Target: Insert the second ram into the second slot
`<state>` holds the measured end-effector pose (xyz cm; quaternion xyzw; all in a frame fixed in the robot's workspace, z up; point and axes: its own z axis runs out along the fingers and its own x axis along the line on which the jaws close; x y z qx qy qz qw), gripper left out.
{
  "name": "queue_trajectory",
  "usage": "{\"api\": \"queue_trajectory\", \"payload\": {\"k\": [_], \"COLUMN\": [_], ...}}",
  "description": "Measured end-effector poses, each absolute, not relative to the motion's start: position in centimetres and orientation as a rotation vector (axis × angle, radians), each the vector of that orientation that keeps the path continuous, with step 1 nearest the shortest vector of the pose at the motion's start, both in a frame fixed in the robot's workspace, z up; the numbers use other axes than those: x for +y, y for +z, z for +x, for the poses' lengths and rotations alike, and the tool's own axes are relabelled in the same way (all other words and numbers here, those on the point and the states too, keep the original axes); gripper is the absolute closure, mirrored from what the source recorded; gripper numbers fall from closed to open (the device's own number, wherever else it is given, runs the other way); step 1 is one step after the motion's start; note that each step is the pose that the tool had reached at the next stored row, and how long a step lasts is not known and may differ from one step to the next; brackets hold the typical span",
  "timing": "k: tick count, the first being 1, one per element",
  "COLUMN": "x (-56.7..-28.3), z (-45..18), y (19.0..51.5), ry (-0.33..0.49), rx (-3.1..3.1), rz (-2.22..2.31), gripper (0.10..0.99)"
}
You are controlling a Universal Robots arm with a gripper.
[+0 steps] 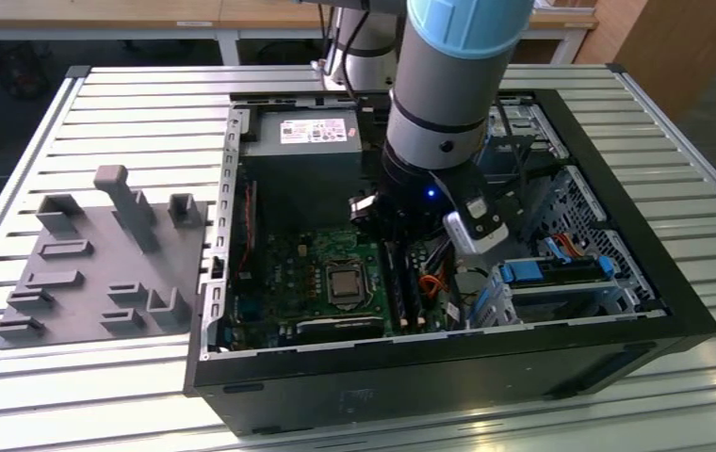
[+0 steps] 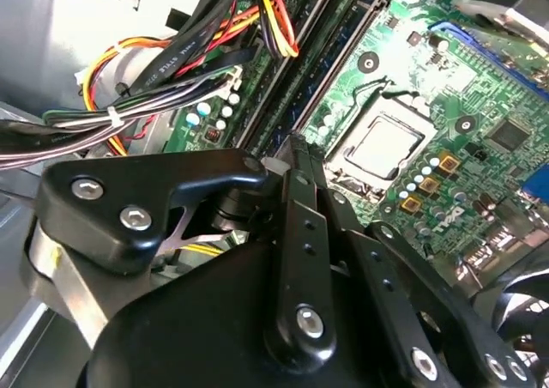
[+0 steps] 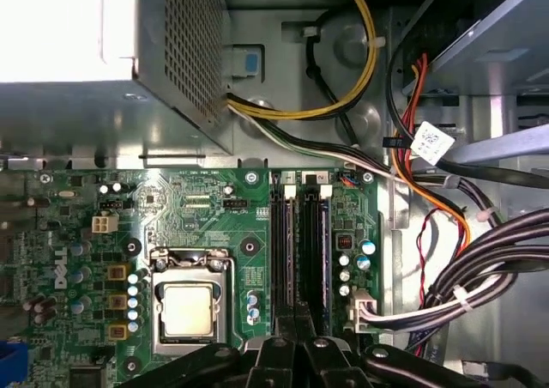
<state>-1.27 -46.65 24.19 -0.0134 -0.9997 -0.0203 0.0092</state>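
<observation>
Inside the open case (image 1: 659, 282), the hand (image 3: 296, 341) hangs low over the slots (image 3: 300, 251), fingers drawn together above a ram (image 3: 324, 259) seated there.

The board (image 3: 214, 233) inside the computer case (image 1: 459, 377) was green with tiny gold and silver dots. The case was black. The arm (image 1: 447, 94) was grey with a light blue cap. The hand (image 2: 296, 169) was black with shiny silver screws. The wires (image 3: 360, 87) were yellow, red, orange, black and white. The tray (image 1: 94, 273) was plain grey. The surface (image 1: 120, 104) had pale silver stripes.
</observation>
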Motion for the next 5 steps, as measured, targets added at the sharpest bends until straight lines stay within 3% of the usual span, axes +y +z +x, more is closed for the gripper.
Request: {"api": "queue_trajectory", "payload": {"k": [5], "x": [-46.65], "z": [-1.27], "y": [24.56], "ry": [-0.064], "rx": [-3.122], "rz": [-0.042], "gripper": [0.965]}}
